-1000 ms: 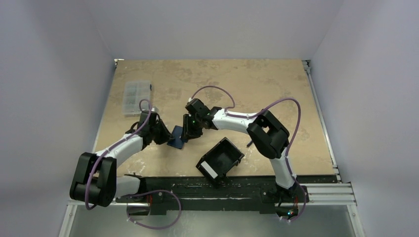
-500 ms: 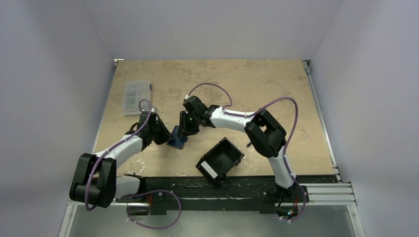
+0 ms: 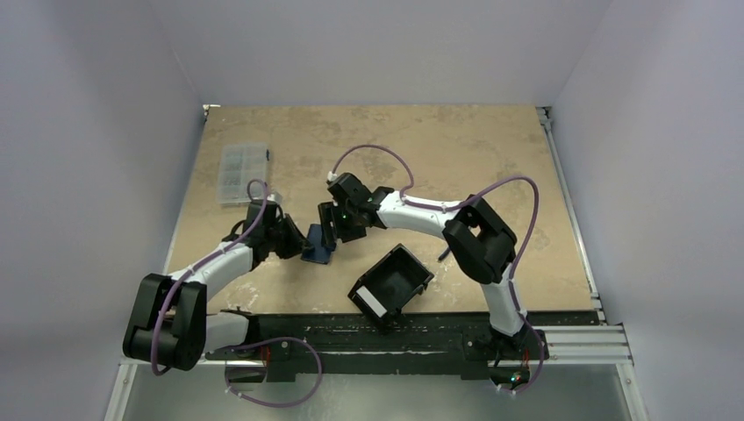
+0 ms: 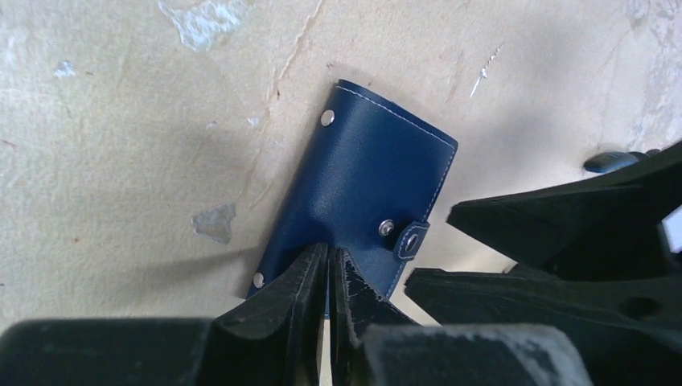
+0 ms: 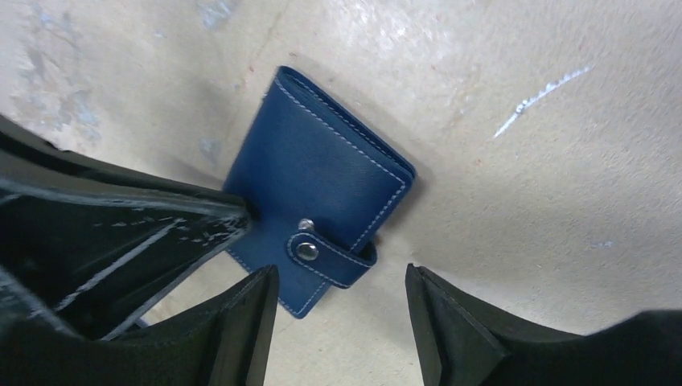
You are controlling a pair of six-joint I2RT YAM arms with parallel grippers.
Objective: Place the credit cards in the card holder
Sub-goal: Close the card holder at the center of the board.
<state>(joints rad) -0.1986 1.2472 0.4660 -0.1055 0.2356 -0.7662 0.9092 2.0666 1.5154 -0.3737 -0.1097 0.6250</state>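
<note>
Right fingers (image 5: 241, 322) have spread wide, empty; left fingers (image 4: 299, 293) rest on the holder (image 4: 370, 181), folded shut; no cards visible, loading remains.

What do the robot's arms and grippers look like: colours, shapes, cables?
The left arm and right arm have white links between bulky black joints; a purple cable loops along each. The left gripper and right gripper have black wedge-shaped fingers, scuffed pale.

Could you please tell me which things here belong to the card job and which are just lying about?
Part of the job: the card holder, lying under the left gripper; the open right gripper, close by it.
Lying about: the black tray; the clear compartment box.
</note>
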